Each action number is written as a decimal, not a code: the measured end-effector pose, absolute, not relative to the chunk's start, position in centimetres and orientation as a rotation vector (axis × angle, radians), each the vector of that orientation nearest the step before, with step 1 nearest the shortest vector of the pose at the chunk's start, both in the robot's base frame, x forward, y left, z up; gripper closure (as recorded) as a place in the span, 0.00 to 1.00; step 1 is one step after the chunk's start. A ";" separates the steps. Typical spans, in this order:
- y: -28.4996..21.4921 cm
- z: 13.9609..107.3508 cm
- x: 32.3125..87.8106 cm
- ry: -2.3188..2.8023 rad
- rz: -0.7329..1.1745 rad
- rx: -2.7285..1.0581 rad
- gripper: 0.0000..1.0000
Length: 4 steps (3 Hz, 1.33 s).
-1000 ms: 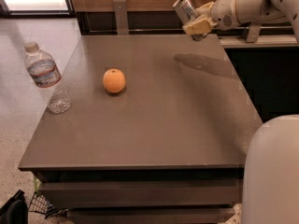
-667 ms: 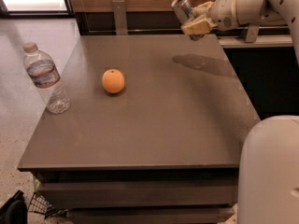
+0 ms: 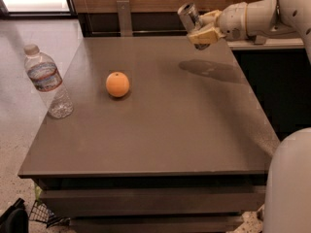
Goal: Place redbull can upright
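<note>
The redbull can, slim and silver with a shiny round top, is held in my gripper above the far right part of the grey table. The can is tilted, its top pointing up and to the left. My gripper's cream fingers are shut around the can's lower body. The white arm reaches in from the right. The can's shadow lies on the table below it.
An orange sits on the table left of centre. A clear plastic water bottle stands upright near the table's left edge. A white rounded robot part fills the lower right corner. A dark counter runs behind the table.
My gripper and the can have moved slightly down and toward the front over the table's far edge. The orange and the bottle have not moved.
</note>
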<state>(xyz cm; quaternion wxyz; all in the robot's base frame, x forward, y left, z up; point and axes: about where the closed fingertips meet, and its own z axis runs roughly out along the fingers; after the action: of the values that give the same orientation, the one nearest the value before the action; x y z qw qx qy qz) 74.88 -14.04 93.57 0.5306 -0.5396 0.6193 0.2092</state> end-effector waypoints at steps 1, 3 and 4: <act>-13.3 91.6 74.4 1.496 0.574 -1.265 1.00; -11.9 89.3 74.3 1.496 0.738 -1.181 1.00; -11.9 89.3 74.3 1.496 0.738 -1.181 1.00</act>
<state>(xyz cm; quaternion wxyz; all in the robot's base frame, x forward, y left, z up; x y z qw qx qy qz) 74.31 -11.95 89.30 0.5215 -0.4931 0.6245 0.3081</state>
